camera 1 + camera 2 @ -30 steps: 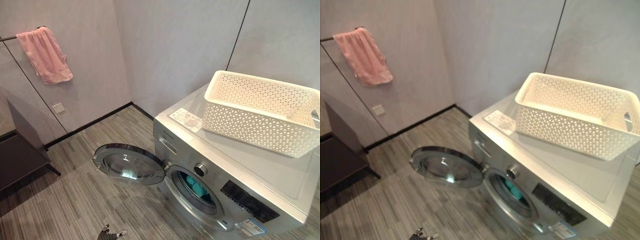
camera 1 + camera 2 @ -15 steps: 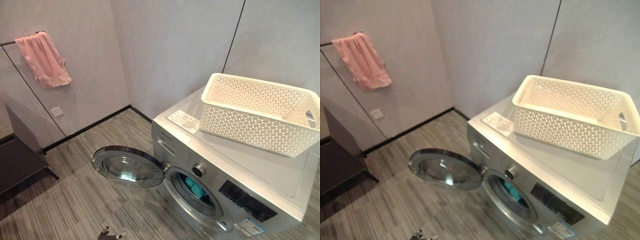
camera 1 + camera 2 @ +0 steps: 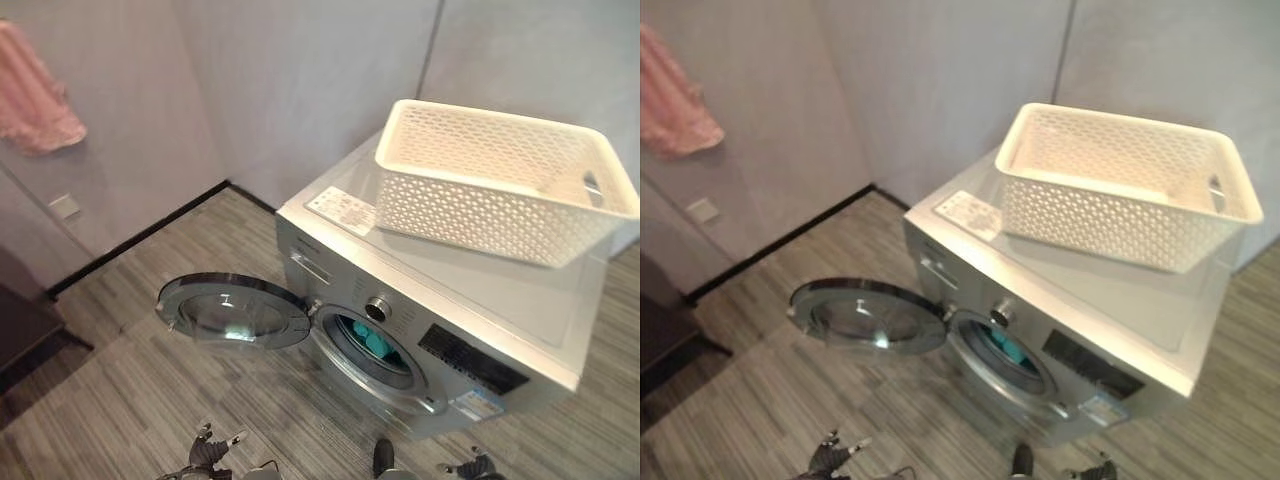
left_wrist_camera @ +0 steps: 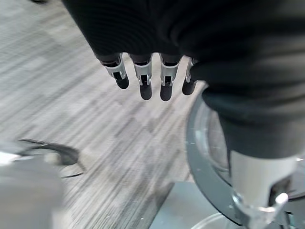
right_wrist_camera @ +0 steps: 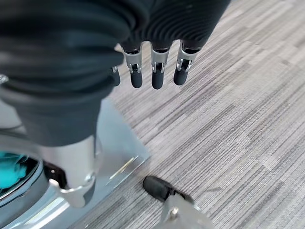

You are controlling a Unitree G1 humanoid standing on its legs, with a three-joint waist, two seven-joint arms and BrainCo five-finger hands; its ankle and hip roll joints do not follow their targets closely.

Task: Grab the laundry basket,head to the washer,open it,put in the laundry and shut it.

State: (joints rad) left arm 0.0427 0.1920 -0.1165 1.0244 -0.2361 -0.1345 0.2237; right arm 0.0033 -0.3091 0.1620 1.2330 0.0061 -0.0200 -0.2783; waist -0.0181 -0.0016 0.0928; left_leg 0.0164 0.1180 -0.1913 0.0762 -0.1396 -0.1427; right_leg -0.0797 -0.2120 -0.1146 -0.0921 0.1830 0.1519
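Left eye view: scanning left to right, a pink towel [image 3: 35,95] hung on the wall at the far left edge, sitting further left than half a second before because the whole scene had slid that way, so the head camera had turned and the things themselves had not moved. Next came the washer door [image 3: 232,311], swung fully open and lying low over the floor [image 3: 120,380]. Teal laundry [image 3: 372,343] sat inside the drum of the washer [image 3: 480,330]. On its top surface stood the white laundry basket [image 3: 500,185], apparently empty. The right hand [image 3: 478,466] had newly come into sight at the bottom right; the left hand [image 3: 207,455] hung at the bottom left, near the door. In the left wrist view the left hand [image 4: 143,78] had its fingers straight and relaxed, gripping nothing. In the right wrist view the right hand [image 5: 155,67] was the same, over bare floor. My read: loading looked finished, and the robot had squared up to the washer. Shutting the door remained, probably the left hand's job.
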